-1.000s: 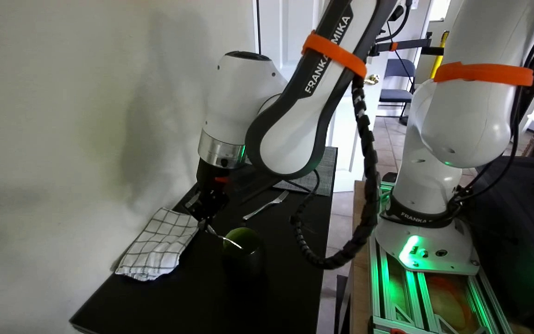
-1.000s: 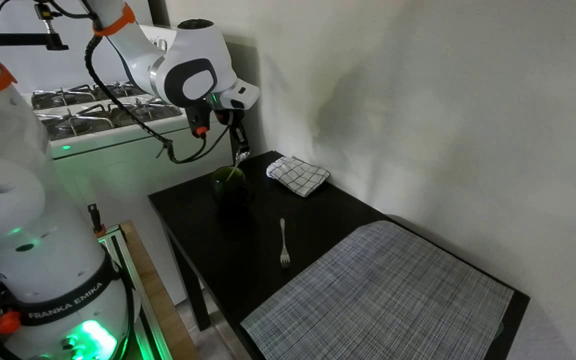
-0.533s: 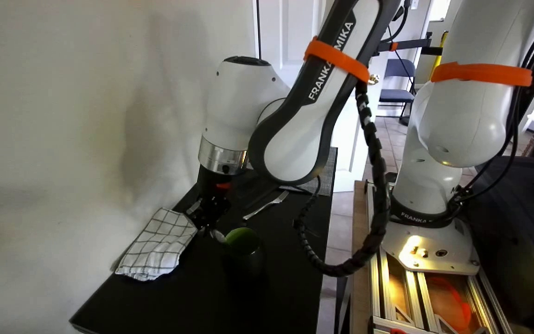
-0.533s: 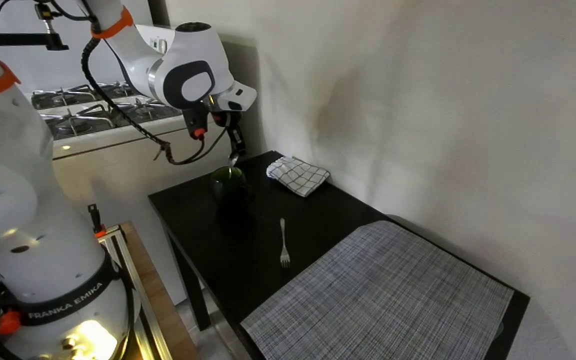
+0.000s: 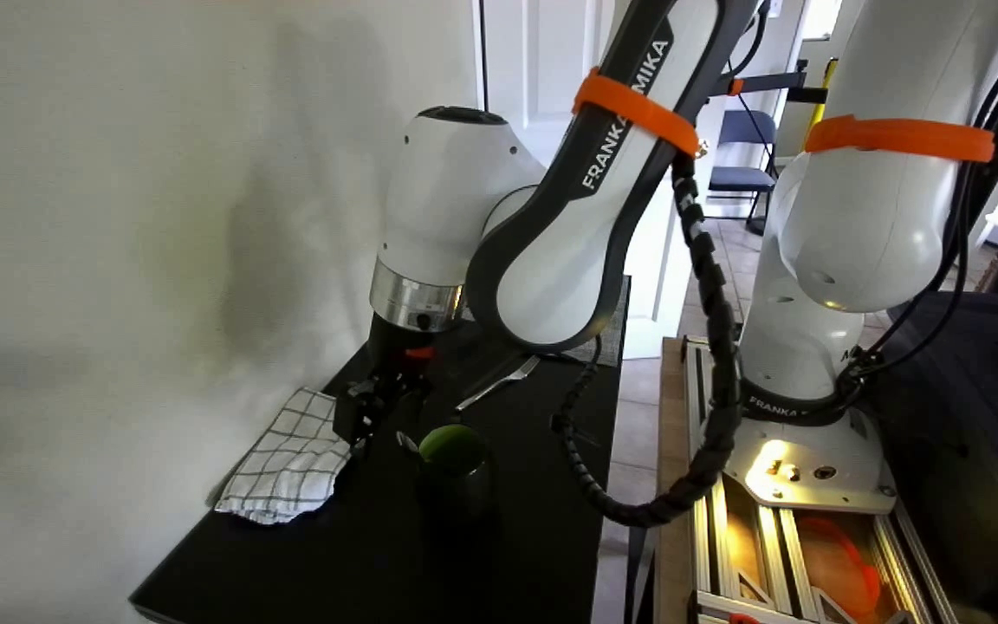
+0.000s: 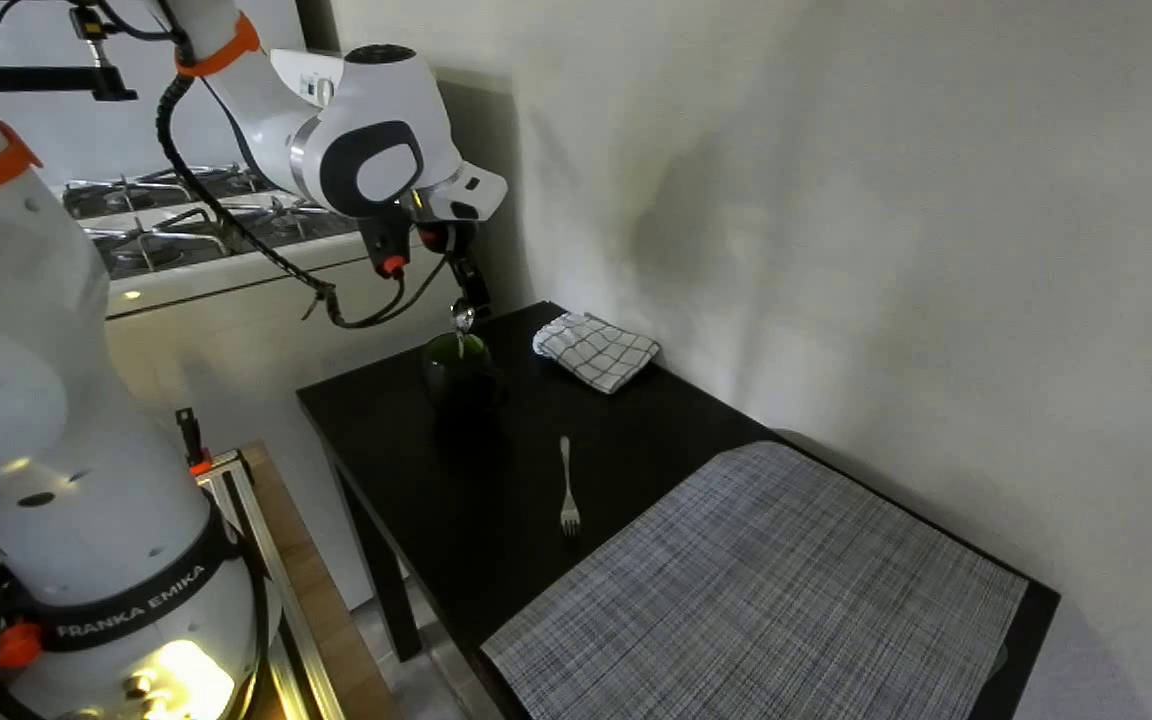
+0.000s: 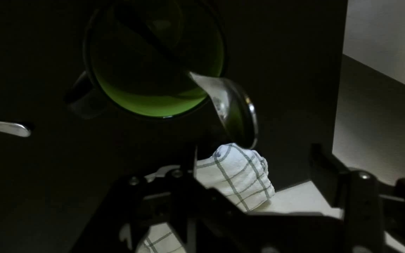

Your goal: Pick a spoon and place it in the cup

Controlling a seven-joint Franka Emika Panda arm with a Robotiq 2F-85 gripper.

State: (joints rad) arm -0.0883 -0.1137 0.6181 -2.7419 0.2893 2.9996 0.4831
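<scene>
I read release as done: spoon [image 7: 220, 100] leans in cup [image 7: 153, 108], claw [image 7: 255, 160] spread near cup, retreat needed next.

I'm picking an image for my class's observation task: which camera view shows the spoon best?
The wrist view: there the spoon looks largest, its bowl extending beyond the rim of the green mug and its darkened handle inside. Both exterior views show it much smaller, mainly the bowl, with little or no handle visible.

The cup [image 7: 149, 104] is coloured green inside, the spoon [image 7: 222, 100] silver; the white cloth [image 6: 596, 352] is crossed by grey lines.
</scene>
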